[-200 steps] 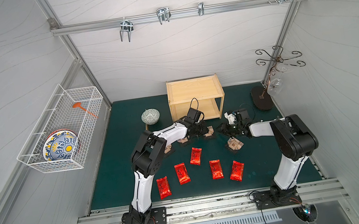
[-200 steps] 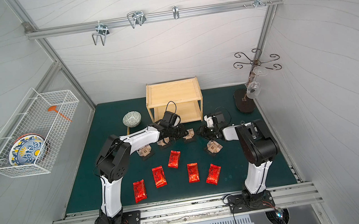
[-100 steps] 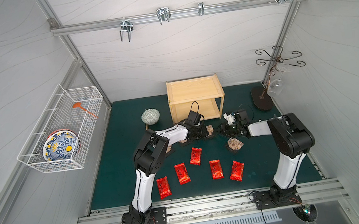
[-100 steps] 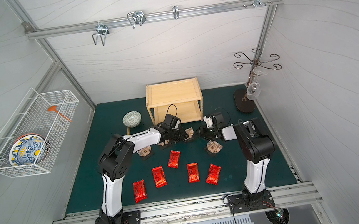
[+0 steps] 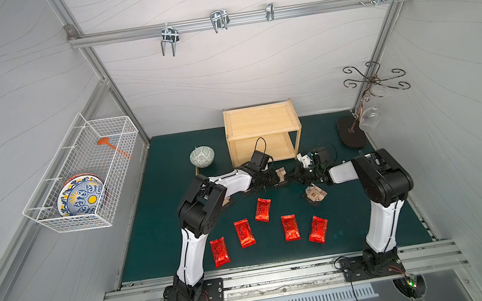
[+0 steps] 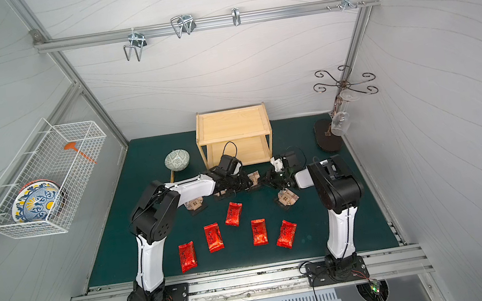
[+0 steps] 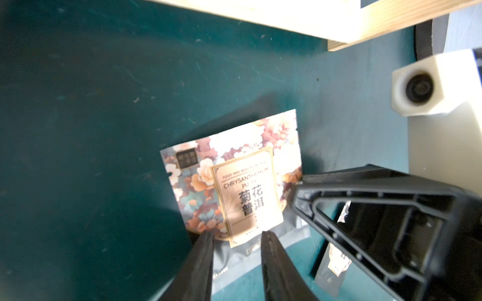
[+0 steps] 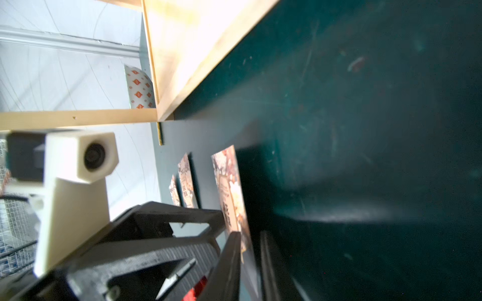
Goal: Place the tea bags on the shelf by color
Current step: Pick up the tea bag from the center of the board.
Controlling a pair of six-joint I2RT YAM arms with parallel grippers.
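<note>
Five red tea bags [image 5: 262, 209] [image 6: 233, 213] lie in a loose row on the green mat in both top views. Both grippers meet at a beige floral tea bag [image 5: 280, 172] [image 7: 234, 182] [image 8: 229, 187] just in front of the wooden shelf [image 5: 261, 119] [image 6: 232, 123]. My right gripper [image 8: 250, 234] [image 5: 290, 179] is slightly open at that bag's edge. My left gripper [image 7: 236, 233] [image 5: 272, 180] has its jaws partly apart, tips resting over the bag's black lower edge. Other beige bags lie flat at the right [image 5: 314, 193] and by the left arm [image 6: 194, 203]. Nothing shows on the shelf.
A patterned bowl [image 5: 202, 156] stands left of the shelf. A dark glass stand [image 5: 353, 137] with a hanging wine glass [image 5: 369, 118] is at the back right. A white wire basket [image 5: 83, 176] holding a plate hangs on the left wall.
My left arm has stayed close to the beige bag. My right gripper has moved left to that bag. The red bags have not moved.
</note>
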